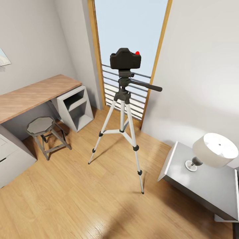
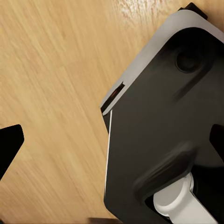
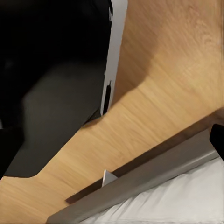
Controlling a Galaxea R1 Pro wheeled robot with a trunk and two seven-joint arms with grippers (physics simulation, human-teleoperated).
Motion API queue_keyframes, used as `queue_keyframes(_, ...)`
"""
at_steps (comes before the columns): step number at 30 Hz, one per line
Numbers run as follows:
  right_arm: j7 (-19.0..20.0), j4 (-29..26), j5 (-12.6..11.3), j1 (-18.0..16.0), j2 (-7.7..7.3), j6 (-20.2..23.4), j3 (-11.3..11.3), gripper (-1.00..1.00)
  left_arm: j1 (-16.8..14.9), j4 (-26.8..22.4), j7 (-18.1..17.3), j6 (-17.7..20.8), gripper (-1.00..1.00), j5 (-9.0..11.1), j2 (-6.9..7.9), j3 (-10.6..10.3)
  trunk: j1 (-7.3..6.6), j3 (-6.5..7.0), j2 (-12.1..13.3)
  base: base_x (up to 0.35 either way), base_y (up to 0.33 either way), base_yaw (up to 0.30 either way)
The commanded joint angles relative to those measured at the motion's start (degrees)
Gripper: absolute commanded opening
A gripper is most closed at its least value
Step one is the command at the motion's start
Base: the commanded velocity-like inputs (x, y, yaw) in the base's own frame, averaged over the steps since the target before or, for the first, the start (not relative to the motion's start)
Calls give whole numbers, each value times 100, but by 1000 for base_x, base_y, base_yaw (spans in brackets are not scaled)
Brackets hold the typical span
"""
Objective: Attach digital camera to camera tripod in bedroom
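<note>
1. Taking the tripod (image 1: pixel 122 122) as your landmark: to its left, against the wall, you have the wood-topped bench (image 1: pixel 30 96), with a grey open shelf unit (image 1: pixel 75 108) under its near end.
2. Just left of the tripod's feet stands a short grey stool (image 1: pixel 41 127) on the wood floor (image 1: pixel 76 202).
3. The tripod stands upright on the floor in front of the tall window (image 1: pixel 129 39), its three silver legs spread and its pan handle pointing right.
4. The camera (image 1: pixel 125 59) sits on top of the tripod's head, level, its red button to the right.
5. Right of the tripod and nearer you is a grey nightstand (image 1: pixel 205 186) carrying a white-shaded lamp (image 1: pixel 214 149).
6. Your left wrist view looks down on the floor and the robot's dark base (image 2: pixel 158 140); a black tip shows at the edge, so you cannot tell how far that claw is open.
7. Your right wrist view shows the base, floor and the bed (image 3: pixel 158 191); that claw's state cannot be told either.
</note>
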Motion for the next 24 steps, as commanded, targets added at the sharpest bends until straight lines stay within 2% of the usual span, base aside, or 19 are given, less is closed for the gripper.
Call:
queue_keyframes(1,-34,17,-1,15,0,-34,41,100,-4,1,16,18,100,39,-1,-48,3,-8,-9,0,0,0)
queue_keyframes(6,-305,20,-70,78,3,-53,43,100,-3,1,16,18,100,36,-16,-48,3,-7,-9,0,0,0)
queue_keyframes(13,-598,23,-97,107,13,-51,48,100,13,1,6,23,100,-27,-115,-50,3,20,-9,0,0,0)
queue_keyframes(16,-639,23,-100,114,20,-53,47,100,30,1,0,31,100,-192,-141,-50,3,43,-9,0,0,0)
queue_keyframes(24,-683,23,-107,147,51,-54,48,100,47,1,-36,48,100,-783,-171,-49,3,112,-9,0,0,0)
